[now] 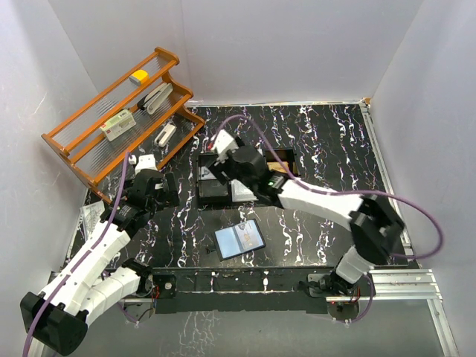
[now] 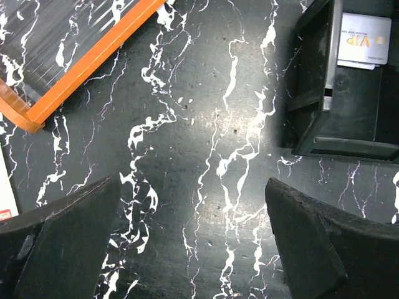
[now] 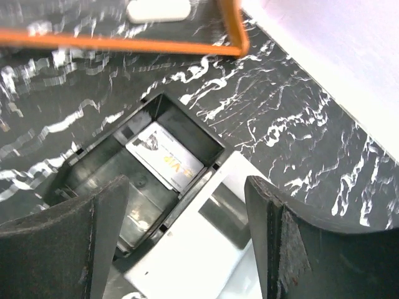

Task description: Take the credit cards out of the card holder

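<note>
Right tool (image 3: 187,243) is hovering open, empty, over black three-compartment tray (image 3: 190,124) holding white VIP card (image 3: 165,159). Left tool (image 2: 193,243) is gaping wide; black bifold card holder (image 1: 240,239) is lying open nearby.

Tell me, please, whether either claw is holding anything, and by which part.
Nothing is held. The left claw stands open over the tabletop; the right claw stands open above the black tray, where a VIP card lies in a compartment.
</note>
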Controlling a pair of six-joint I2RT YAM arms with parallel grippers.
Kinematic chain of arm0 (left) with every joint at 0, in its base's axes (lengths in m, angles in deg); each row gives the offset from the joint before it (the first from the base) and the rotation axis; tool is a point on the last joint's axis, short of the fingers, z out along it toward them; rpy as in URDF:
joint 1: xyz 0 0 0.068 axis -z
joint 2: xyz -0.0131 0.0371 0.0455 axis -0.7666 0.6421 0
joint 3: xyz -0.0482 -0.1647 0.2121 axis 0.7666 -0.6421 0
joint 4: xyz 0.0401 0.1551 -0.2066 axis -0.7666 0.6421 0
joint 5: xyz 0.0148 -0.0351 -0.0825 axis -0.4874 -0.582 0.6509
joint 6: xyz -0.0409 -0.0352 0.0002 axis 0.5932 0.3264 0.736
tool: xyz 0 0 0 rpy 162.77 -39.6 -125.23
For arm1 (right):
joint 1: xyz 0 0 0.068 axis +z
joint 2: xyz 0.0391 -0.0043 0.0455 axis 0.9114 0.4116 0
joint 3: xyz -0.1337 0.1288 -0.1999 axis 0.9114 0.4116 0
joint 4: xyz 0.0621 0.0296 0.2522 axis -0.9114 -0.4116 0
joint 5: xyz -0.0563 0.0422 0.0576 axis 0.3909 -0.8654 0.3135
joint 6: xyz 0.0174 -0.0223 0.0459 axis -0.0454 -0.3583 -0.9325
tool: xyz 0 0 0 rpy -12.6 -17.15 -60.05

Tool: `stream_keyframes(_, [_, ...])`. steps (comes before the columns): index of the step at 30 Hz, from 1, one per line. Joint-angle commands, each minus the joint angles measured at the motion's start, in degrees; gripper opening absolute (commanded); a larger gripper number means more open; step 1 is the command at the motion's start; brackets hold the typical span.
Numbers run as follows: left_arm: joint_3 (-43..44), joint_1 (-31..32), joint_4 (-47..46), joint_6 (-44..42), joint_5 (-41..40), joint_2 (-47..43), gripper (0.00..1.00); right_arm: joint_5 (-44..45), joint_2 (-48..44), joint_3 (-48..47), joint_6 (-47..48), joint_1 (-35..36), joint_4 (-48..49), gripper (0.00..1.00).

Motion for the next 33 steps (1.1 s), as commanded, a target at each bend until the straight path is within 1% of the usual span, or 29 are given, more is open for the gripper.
stream_keyframes(1, [-0.40,-0.43,-1.83,-1.59,2.29,-1.18,0.99,10.30,-11.62,5.91,-26.27,-0.49,1.65,0.74])
stream_keyframes(4, [-0.54,-0.45,-2.43,-1.83,3.27,-1.37,0.99,11.11,-16.28,8.75,-36.75,-0.56,-4.69,0.74])
stream_keyframes(8, [-0.89,-0.43,-3.21,-2.16,4.11,-1.97,0.99,9.99,-20.92,10.88,-46.32,-0.58,-14.57,0.78])
stream_keyframes(13, [-2.33,-0.44,-6.66,-4.62,10.58,-1.99,0.99,6.61,-27.00,18.01,-53.09,-0.55,-21.78,0.81])
stream_keyframes(17, [-2.06,-0.42,-6.93,-5.12,15.04,-0.50,0.99,3.39,-33.07,24.45,-57.77,-0.53,-22.96,0.83])
stream_keyframes(19, [-2.28,-0.42,-7.28,-5.14,15.35,-0.37,0.99,0.89,-36.61,27.65,-58.36,-0.53,-21.57,0.88])
stream_keyframes(20, [-2.41,-0.45,-7.28,-5.07,15.27,-0.42,0.99,-0.06,-37.99,28.85,-58.36,-0.55,-21.19,0.93])
stream_keyframes(21, [-2.45,-0.43,-7.20,-4.98,15.26,-0.48,0.99,-0.44,-39.22,29.75,-58.35,-0.54,-21.21,0.95])
stream_keyframes(23, [-2.52,-0.46,-7.26,-4.87,15.28,-0.73,0.99,-0.48,-41.06,31.15,-58.13,-0.59,-21.15,0.98])
stream_keyframes(26, [-3.09,-0.43,-8.17,-5.06,16.69,-0.88,0.99,0.27,-41.90,31.94,-57.41,-0.54,-20.91,0.98])
stream_keyframes(29, [-3.11,-0.43,-8.38,-4.94,18.69,-0.16,0.98,0.18,-39.87,31.06,-56.53,-0.62,-20.69,0.98])
stream_keyframes(31, [-3.51,-0.42,-9.45,-3.04,21.25,0.29,0.98,0.19,-37.50,29.90,-56.85,-0.64,-21.27,0.98])
stream_keyframes(33, [-3.32,-0.44,-11.18,-0.02,25.79,0.58,0.95,-0.90,-34.92,28.59,-58.12,-0.65,-22.06,0.98])
